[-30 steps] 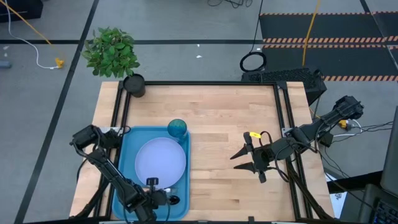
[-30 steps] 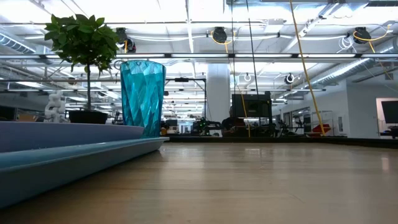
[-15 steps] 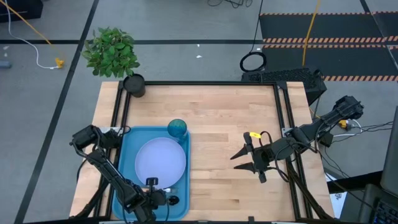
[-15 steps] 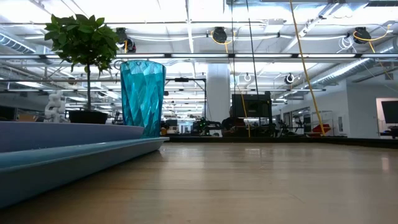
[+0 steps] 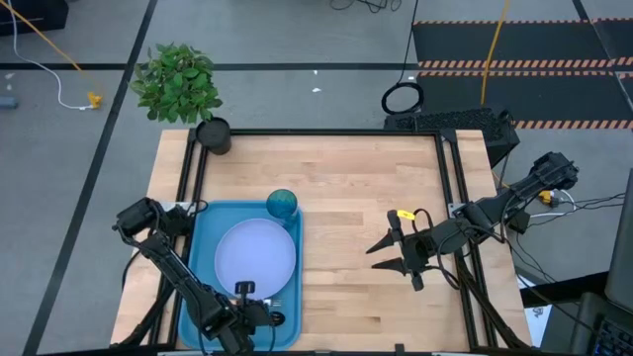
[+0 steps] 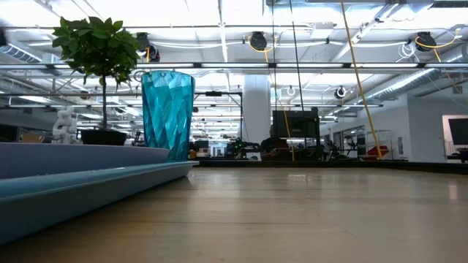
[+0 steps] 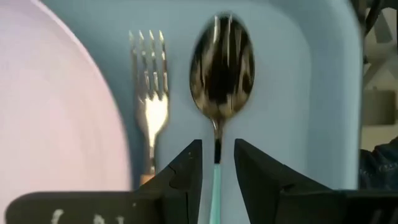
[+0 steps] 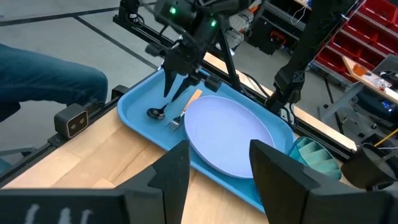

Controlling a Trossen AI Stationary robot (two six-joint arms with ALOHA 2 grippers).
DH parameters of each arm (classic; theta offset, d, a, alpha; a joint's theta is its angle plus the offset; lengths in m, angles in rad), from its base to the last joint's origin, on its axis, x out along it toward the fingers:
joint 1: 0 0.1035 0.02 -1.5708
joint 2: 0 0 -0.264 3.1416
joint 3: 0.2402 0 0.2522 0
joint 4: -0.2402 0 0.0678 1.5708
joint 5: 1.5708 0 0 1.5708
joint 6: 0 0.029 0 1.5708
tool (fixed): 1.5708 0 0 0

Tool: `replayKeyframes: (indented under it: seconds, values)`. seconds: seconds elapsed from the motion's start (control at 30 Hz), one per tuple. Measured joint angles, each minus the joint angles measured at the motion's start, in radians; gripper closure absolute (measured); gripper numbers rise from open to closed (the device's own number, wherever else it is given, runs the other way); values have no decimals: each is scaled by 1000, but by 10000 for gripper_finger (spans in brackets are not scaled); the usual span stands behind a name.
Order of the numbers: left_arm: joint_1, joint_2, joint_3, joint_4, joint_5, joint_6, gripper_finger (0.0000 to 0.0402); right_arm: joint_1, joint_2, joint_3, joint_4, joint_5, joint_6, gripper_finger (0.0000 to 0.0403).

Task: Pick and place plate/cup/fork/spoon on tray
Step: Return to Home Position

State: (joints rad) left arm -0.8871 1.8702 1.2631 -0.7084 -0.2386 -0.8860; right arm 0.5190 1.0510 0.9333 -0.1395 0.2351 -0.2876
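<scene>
The left arm (image 5: 170,265) is extended low from its base with the elbow bent. The left hand (image 5: 259,312) is pointed straight down, and its fingers (image 7: 186,171) are parted by a narrow gap. The right arm (image 5: 485,213) is folded inward from the right side. The right hand (image 5: 376,259) is aimed leftward, roughly level, and its fingers (image 8: 165,177) are spread wide apart.

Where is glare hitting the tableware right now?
Left wrist view: bright streaks reflect in the spoon's dark bowl, and the fork tines shine. Low view: ceiling lights glow brightly behind the cup. High view: the plate is evenly lit, no hot spot.
</scene>
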Motion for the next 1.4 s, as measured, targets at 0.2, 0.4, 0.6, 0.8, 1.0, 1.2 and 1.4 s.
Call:
replayKeyframes:
  seconds: [0.2, 0.4, 0.6, 0.8, 1.0, 1.2, 1.4]
  values:
    - [57, 0, 175, -210, -90, 111, 305, 0, 0, 0, 8, 59, -15, 244]
    - [124, -4, 306, -288, -450, 424, 305, 0, -22, 0, -14, 104, -15, 278]
    - [252, -128, 226, -290, -575, 568, 305, -1, -87, 1, -124, 106, -1, 349]
    - [396, -375, -27, -154, -581, 620, 305, -2, -158, -16, -255, 109, 15, 400]
    - [452, -643, -315, 263, -505, 888, 305, -10, -289, -121, -200, 131, -4, 397]
    - [527, -889, -556, 542, -297, 1077, 305, -83, -427, -217, -147, 136, -51, 402]
    - [589, -1090, -701, 634, -187, 1098, 305, -171, -521, -291, -125, 133, -67, 402]
